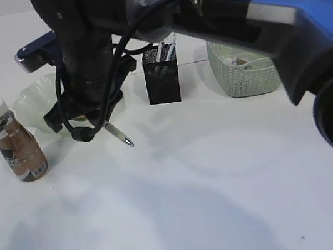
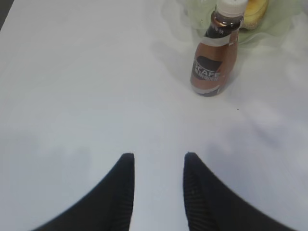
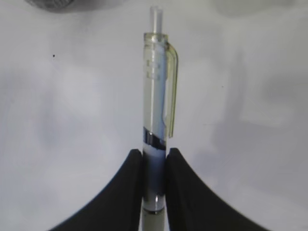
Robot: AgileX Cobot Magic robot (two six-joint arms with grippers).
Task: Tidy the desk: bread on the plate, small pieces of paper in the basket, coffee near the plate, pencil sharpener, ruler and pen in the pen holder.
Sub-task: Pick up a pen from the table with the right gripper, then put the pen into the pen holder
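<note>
The right gripper pinches the pen in its jaws above the white table, short of the black pen holder. The left gripper, jaws spread, holds nothing. Coffee stands beside the plate, which holds bread. Only the pen seems left.

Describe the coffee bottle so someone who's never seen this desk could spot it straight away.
On the white desk, look to the left end, beside the pale green wavy-rimmed plate. The coffee stands upright just in front of it: the only bottle there, brown with a white cap and a shiny dark label.
</note>
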